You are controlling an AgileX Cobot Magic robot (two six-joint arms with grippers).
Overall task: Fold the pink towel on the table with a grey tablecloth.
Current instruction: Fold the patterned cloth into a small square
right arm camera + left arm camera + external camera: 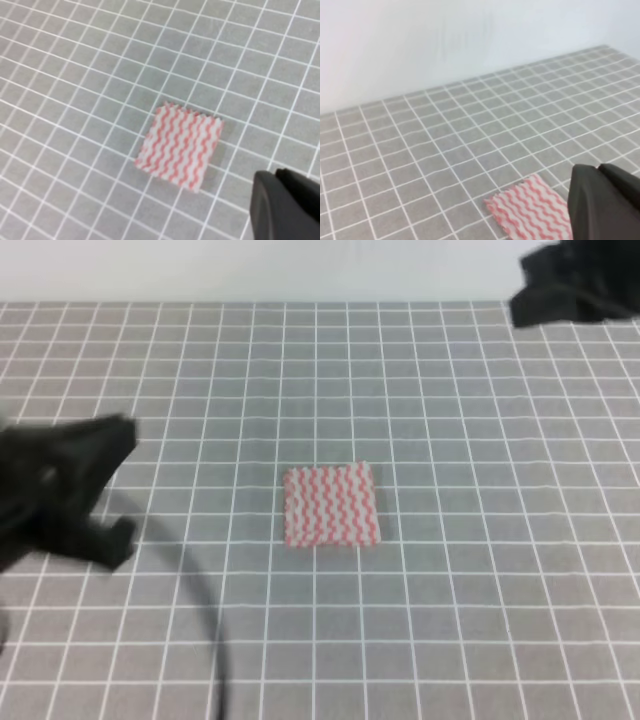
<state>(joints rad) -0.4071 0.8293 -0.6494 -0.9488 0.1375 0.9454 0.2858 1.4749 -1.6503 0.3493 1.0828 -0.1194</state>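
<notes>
The pink towel (330,505) lies flat near the middle of the table with a grey tablecloth (480,570), a small square with wavy pink and white stripes. The left wrist view shows the towel (532,210) at its lower edge, and the right wrist view shows the towel (179,147) from above. My left gripper (125,485) hovers well to the left of the towel, its two dark fingers spread apart with nothing between them. My right gripper (570,285) is a blurred dark shape at the far right corner, away from the towel. Each wrist view shows only a dark finger (605,200) (287,202).
A black cable (210,640) from the left arm curves over the cloth at the lower left. A pale wall (445,40) rises behind the table's far edge.
</notes>
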